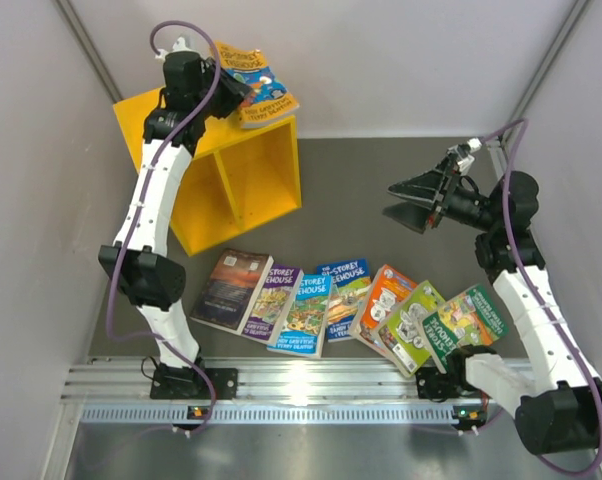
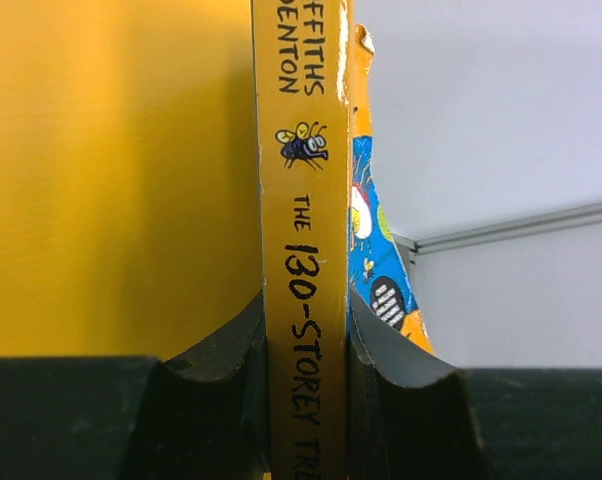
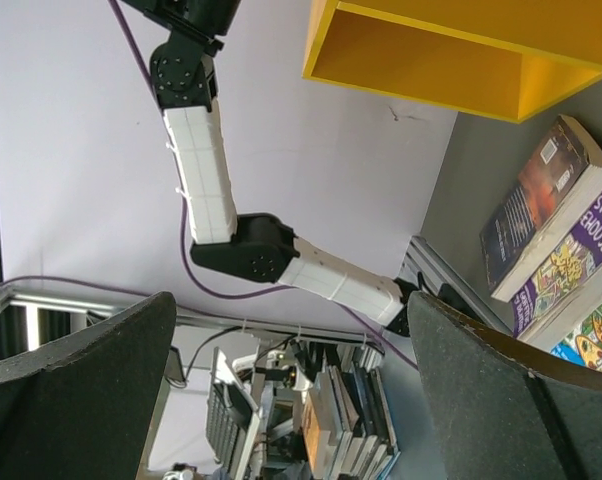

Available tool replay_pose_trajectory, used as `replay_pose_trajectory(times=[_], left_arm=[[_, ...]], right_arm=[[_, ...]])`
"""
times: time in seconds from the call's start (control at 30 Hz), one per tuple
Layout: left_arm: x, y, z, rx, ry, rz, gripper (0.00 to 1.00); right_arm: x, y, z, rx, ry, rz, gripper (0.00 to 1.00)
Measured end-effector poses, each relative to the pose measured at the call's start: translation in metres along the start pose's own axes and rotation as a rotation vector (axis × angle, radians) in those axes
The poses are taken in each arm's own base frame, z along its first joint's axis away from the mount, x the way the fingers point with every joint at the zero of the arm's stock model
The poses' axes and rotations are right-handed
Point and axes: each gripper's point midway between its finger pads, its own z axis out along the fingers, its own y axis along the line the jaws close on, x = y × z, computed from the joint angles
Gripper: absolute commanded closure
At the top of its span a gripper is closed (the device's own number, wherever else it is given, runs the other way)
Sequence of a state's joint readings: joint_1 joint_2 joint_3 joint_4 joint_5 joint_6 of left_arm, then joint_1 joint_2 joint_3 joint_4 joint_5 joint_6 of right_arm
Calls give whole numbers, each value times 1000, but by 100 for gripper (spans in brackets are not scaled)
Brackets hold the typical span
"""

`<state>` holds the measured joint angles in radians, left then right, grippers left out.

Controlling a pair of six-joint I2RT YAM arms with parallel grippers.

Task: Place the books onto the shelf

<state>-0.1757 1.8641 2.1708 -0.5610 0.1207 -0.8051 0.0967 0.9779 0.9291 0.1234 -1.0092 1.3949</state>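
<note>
The left arm (image 1: 153, 200) is stretched up and far from its base, and the left gripper (image 1: 231, 90) is held over the top of the yellow shelf (image 1: 273, 170), clamped on the spine of an orange book (image 1: 259, 82). The right arm (image 1: 526, 290) is bent at the elbow, with the right gripper (image 1: 411, 203) raised above the table (image 1: 361, 180), its fingers spread wide with nothing between them. Seven other books (image 1: 311, 305) are laid in a row in front of the shelf.

Smooth matt yellow shelf (image 1: 271, 170), glossy paper covers on the books (image 1: 311, 310), orange book (image 2: 306, 250) with frayed cover edge, matt black plastic fingers (image 2: 211, 400), smooth white plastic arms (image 1: 156, 190), ribbed bare metal rail (image 1: 331, 380), matt grey table (image 1: 361, 200).
</note>
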Motion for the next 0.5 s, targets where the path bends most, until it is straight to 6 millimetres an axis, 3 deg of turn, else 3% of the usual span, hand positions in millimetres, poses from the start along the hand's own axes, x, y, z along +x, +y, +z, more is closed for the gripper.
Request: replay_pose_trajectory(times=[0.07,0.17,0.27,0.3,0.5], left_arm=[[-2,8,1,-38,-18,7,98],[-8,16,0,-82,-52,31,85],[-15,18,-5,-110,-64,70,67],[-16,18,-6,-117,-65,83,55],[-14,39,-6,-197,-38,178,32]], right_arm=[[1,-3,1,8,5,5,2],[3,-6,2,16,15,7,2],[5,-8,3,24,22,11,3],[6,-9,3,25,24,11,2],[8,-15,2,40,30,14,2]])
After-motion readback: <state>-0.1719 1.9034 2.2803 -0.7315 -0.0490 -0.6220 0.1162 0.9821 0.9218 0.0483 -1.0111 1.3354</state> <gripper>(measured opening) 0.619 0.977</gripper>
